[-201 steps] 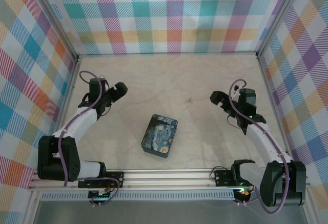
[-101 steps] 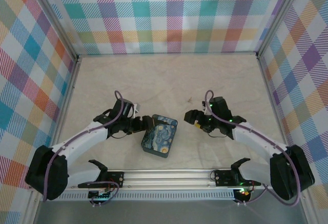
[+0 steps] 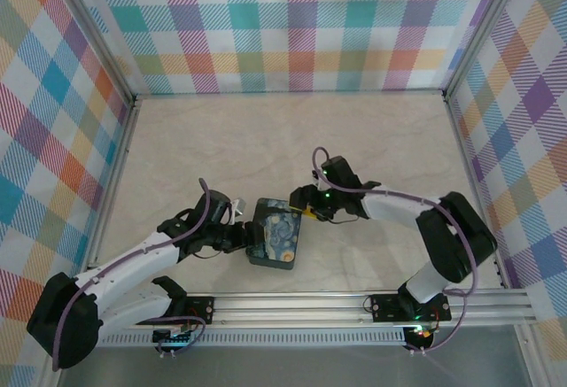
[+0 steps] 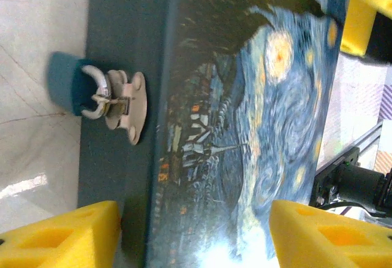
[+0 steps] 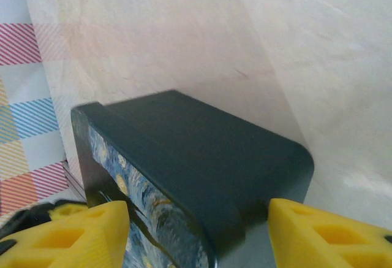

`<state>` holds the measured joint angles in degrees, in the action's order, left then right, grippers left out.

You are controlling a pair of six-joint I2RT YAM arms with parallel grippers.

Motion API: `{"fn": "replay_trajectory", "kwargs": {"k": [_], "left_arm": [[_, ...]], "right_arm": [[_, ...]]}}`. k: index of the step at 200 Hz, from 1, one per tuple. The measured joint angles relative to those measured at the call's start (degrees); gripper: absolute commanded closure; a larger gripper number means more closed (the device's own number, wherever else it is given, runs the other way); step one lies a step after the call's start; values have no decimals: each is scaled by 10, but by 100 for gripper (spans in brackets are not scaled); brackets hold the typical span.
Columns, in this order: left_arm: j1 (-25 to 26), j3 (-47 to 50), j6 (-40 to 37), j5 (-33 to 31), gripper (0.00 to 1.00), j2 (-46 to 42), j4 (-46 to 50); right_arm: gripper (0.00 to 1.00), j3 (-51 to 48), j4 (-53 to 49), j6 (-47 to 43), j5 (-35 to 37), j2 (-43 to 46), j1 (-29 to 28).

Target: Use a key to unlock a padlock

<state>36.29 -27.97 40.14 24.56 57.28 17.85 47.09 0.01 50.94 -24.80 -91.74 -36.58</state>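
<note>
The pale table (image 3: 266, 139) carries one thing of size: a dark tin box (image 3: 276, 235) with a swirling night-sky lid, lying near the front rail between the two arms.

The left gripper (image 3: 246, 236) is at the box's left side, jaws spread. In its wrist view the yellow pads (image 4: 67, 234) sit either side of the box and do not visibly press on it. The right gripper (image 3: 306, 205) is at the box's far right corner, likewise released, its pads (image 5: 73, 234) flanking that end.

On the box's side wall a small metal hasp (image 4: 125, 105) holds the padlock (image 4: 64, 87), a little teal body resting on the table with its shackle threaded through (closed, by the look of it).

The step in hand seems to be steadying the box, so the unlocking itself is not yet begun. Next, both grippers likely need to pinch the box firmly. Then one must fetch a key, whose whereabouts cannot be told, and line it up with the tiny lock.
</note>
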Motion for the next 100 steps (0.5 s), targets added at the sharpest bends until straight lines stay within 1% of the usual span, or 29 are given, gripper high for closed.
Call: {"fn": "replay_trajectory", "kwargs": {"k": [30,57,71,81,90,100], "left_arm": [[28,3,26,-2,37,9,-36],[60,-2,40,-16,37,52,-83],[74,-11,44,-26,36,80,-104],[81,-22,47,-33,35,100,-114],[85,-30,52,-40,32,115,-122],[86,-34,53,-48,29,123,-125]], "right_arm": [[41,90,-2,-10,-12,-80,-1],[37,163,-21,-30,-28,-132,-4],[33,196,-41,-45,-29,-149,-5],[29,214,-58,-57,-27,-155,-6],[23,225,-76,-71,-23,-155,-6],[20,233,-94,-80,-12,-152,-4]]}}
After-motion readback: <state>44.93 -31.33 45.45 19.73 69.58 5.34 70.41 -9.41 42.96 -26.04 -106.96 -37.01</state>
